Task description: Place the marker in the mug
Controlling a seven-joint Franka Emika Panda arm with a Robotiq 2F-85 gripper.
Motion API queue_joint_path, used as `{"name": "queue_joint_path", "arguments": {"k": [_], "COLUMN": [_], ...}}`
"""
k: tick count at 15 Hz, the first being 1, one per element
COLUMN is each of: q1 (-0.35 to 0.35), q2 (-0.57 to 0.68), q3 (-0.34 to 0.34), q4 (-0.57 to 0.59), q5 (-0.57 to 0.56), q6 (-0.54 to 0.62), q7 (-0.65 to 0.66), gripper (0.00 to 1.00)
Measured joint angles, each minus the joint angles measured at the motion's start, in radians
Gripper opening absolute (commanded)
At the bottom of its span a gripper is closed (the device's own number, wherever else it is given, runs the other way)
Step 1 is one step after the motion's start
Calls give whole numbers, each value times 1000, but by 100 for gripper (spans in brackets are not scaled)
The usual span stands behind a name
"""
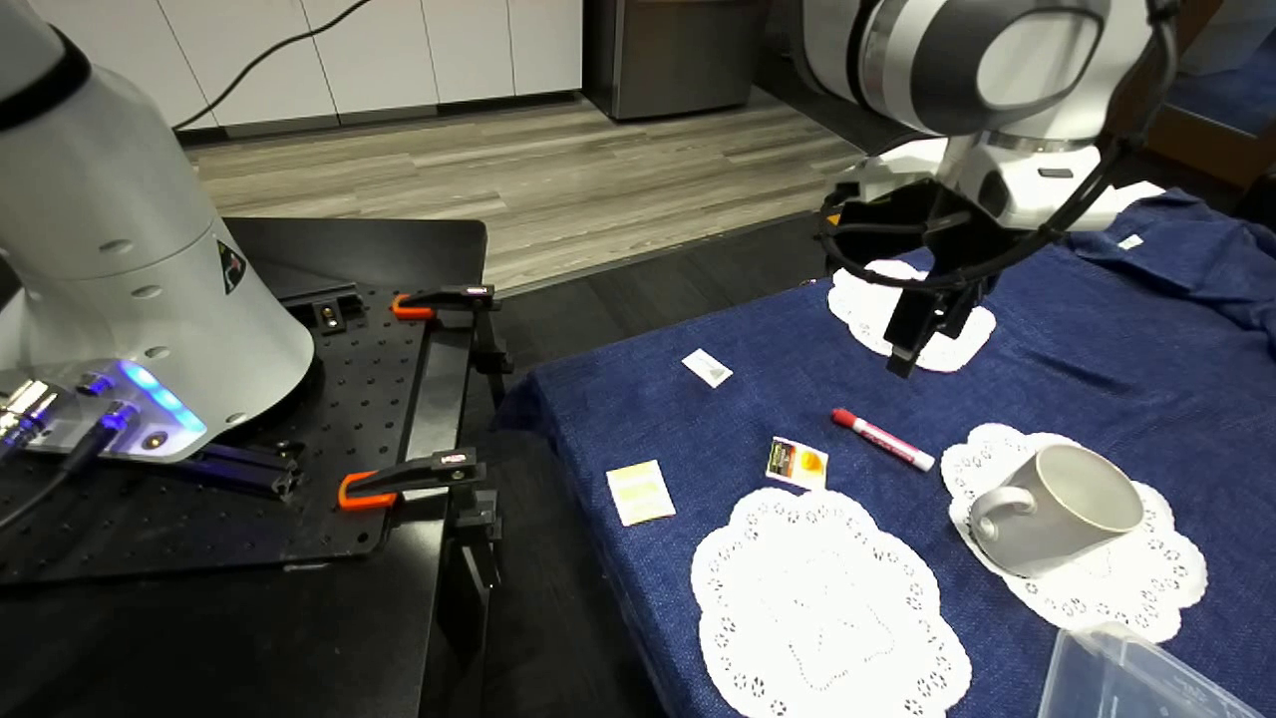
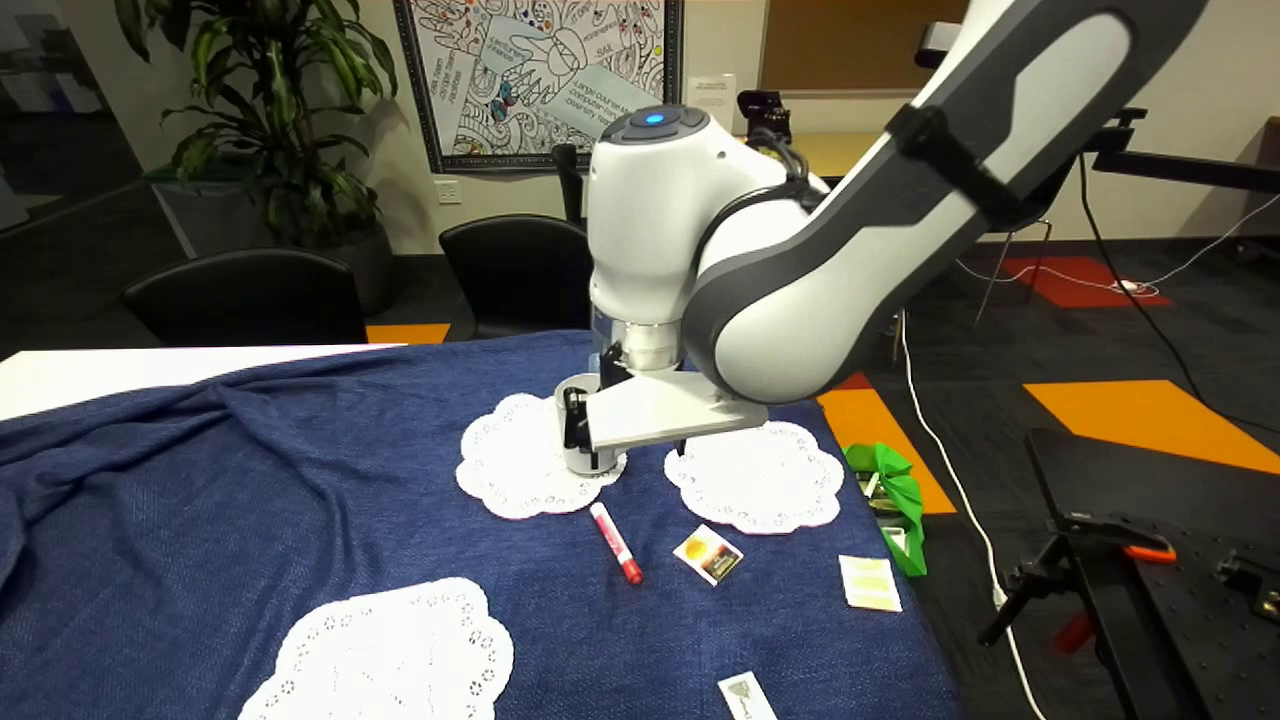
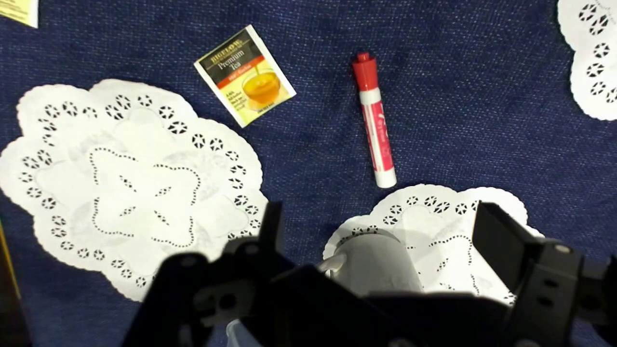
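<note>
The marker is red with a white end and lies flat on the blue cloth in both exterior views [image 1: 883, 439] [image 2: 615, 543]. In the wrist view the marker [image 3: 374, 123] lies beyond my fingertips, apart from them. The pale grey mug [image 1: 1057, 509] stands on a white doily near the marker's white end. In an exterior view the mug [image 2: 577, 464] is partly hidden behind my gripper [image 2: 638, 455]. In the wrist view the mug [image 3: 376, 265] is partly covered by the gripper body. My gripper [image 3: 378, 212] is open and empty, raised above the cloth.
A tea packet [image 1: 797, 464] lies beside the marker, with a yellow packet [image 1: 640, 493] and a small white packet [image 1: 707, 368] farther off. Flat white doilies [image 1: 827, 608] [image 2: 400, 650] lie around. A clear plastic container [image 1: 1136, 678] is near the mug.
</note>
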Motion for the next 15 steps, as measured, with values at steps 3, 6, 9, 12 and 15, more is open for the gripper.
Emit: {"name": "queue_joint_path", "arguments": {"k": [3, 6, 9, 12, 15], "q1": [38, 73, 79, 78, 76], "q2": [81, 154, 218, 272, 312], "q3": [-42, -76, -81, -81, -81], "q4": [71, 128, 177, 219, 255], "q5": [7, 7, 12, 38, 74], "q6": [1, 2, 10, 15, 15], "q7": [0, 0, -14, -48, -93], "gripper": [100, 100, 100, 100, 92]}}
